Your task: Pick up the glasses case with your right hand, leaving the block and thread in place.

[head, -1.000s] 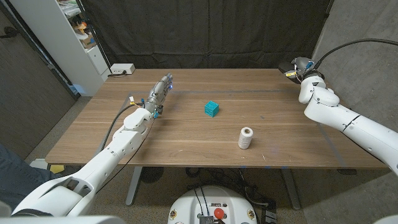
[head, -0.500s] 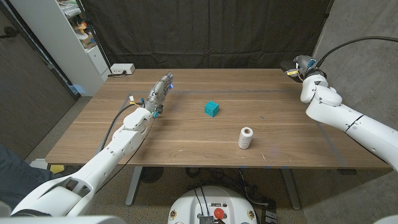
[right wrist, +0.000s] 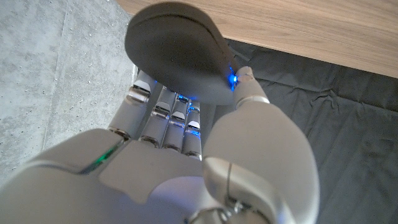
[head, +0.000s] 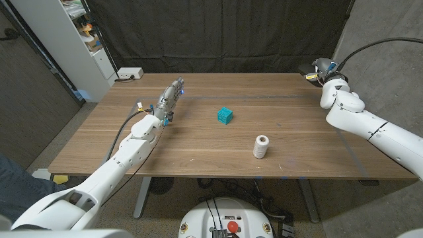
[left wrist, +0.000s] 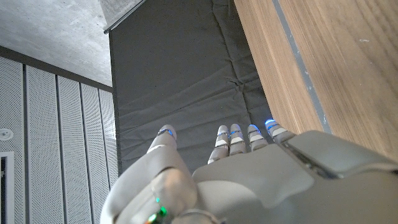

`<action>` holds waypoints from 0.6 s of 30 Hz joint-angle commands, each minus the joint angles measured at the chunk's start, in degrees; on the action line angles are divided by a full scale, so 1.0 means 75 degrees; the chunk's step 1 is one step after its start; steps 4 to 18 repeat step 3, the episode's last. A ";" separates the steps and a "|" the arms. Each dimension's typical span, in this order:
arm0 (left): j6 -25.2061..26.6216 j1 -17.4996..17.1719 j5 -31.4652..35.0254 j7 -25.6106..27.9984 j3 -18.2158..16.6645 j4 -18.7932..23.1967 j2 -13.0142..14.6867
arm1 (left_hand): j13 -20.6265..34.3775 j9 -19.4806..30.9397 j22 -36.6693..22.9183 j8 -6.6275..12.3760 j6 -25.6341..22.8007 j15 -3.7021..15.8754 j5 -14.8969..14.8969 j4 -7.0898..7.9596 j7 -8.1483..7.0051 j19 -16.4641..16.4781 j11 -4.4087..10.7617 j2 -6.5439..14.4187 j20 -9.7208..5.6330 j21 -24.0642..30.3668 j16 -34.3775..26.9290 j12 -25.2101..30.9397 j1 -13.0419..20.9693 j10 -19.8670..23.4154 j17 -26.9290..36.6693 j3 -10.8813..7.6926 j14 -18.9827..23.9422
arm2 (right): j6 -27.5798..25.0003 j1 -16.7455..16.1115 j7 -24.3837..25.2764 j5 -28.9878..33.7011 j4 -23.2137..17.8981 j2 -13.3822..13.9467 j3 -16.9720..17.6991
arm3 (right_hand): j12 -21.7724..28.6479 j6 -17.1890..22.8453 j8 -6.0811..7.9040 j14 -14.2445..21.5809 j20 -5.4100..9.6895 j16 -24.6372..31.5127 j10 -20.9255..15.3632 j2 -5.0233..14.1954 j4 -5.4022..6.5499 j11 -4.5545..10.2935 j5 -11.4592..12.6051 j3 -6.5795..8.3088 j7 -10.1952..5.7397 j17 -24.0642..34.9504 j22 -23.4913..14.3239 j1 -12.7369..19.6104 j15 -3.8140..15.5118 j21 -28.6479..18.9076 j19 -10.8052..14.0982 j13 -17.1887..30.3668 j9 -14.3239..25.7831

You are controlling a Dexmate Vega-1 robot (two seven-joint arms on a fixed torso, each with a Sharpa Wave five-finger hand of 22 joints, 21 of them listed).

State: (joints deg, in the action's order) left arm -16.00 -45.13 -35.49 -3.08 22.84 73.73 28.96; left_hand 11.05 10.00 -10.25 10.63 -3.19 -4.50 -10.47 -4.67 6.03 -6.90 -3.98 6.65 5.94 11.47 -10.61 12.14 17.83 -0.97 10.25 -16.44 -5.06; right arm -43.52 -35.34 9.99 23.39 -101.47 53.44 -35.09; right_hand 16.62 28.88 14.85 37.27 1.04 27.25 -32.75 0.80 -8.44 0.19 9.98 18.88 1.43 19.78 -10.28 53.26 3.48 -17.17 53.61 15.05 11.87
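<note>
A dark grey glasses case [right wrist: 177, 59] is held by my right hand [right wrist: 174, 162], thumb on one side and fingers on the other, just beyond the table's far right corner. In the head view that hand [head: 321, 69] hovers at that corner with the dark case [head: 307, 70] poking out of it. The teal block [head: 225, 116] sits mid-table and the white thread spool [head: 261, 146] stands upright nearer the front. My left hand [head: 168, 99] stays over the table's left part, fingers straight and holding nothing; the left wrist view shows its palm side.
A small white box [head: 130, 73] with a cable sits at the table's [head: 198, 158] far left corner. White shelves [head: 73, 39] stand left of the table, a black curtain [head: 225, 33] hangs behind it, and a grey wall closes the right side.
My right arm has hardly moved from the far right corner with the case in hand. The left arm, block and thread have not moved.
</note>
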 commanded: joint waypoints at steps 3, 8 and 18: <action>0.0036 -0.0040 0.0076 0.0144 0.0036 0.0097 -0.0029 | 0.0017 0.0029 -0.0042 0.0019 -0.0040 -0.0048 0.0000 -0.0031 -0.0013 -0.0022 -0.0036 0.0056 -0.0031 0.0029 -0.0019 -0.0005 0.0012 0.0020 0.0023 -0.0039 0.0002 | 0.0118 -0.0066 0.0005 -0.0080 0.0074 0.0041 0.0095 | -0.0004 0.0237 0.0014 0.0089 0.0184 -0.0020 -0.0098 0.0490 0.0021 -0.0008 0.0061 0.0024 -0.0183 0.0016 -0.0032 0.0415 0.0184 -0.0021 0.0215 0.0042 0.0040; 0.0036 -0.0040 0.0076 0.0144 0.0036 0.0097 -0.0029 | 0.0017 0.0029 -0.0042 0.0019 -0.0040 -0.0048 0.0000 -0.0031 -0.0013 -0.0022 -0.0036 0.0056 -0.0031 0.0029 -0.0019 -0.0005 0.0012 0.0020 0.0023 -0.0039 0.0002 | 0.0118 -0.0066 0.0005 -0.0080 0.0074 0.0041 0.0095 | -0.0004 0.0237 0.0014 0.0089 0.0184 -0.0020 -0.0098 0.0490 0.0021 -0.0008 0.0061 0.0024 -0.0183 0.0016 -0.0032 0.0415 0.0184 -0.0021 0.0215 0.0042 0.0040; 0.0036 -0.0040 0.0076 0.0144 0.0036 0.0097 -0.0029 | 0.0017 0.0029 -0.0042 0.0019 -0.0040 -0.0048 0.0000 -0.0031 -0.0013 -0.0022 -0.0036 0.0056 -0.0031 0.0029 -0.0019 -0.0005 0.0012 0.0020 0.0023 -0.0039 0.0002 | 0.0118 -0.0066 0.0005 -0.0080 0.0074 0.0041 0.0095 | -0.0004 0.0237 0.0014 0.0089 0.0184 -0.0020 -0.0098 0.0490 0.0021 -0.0008 0.0061 0.0024 -0.0183 0.0016 -0.0032 0.0415 0.0184 -0.0021 0.0215 0.0042 0.0040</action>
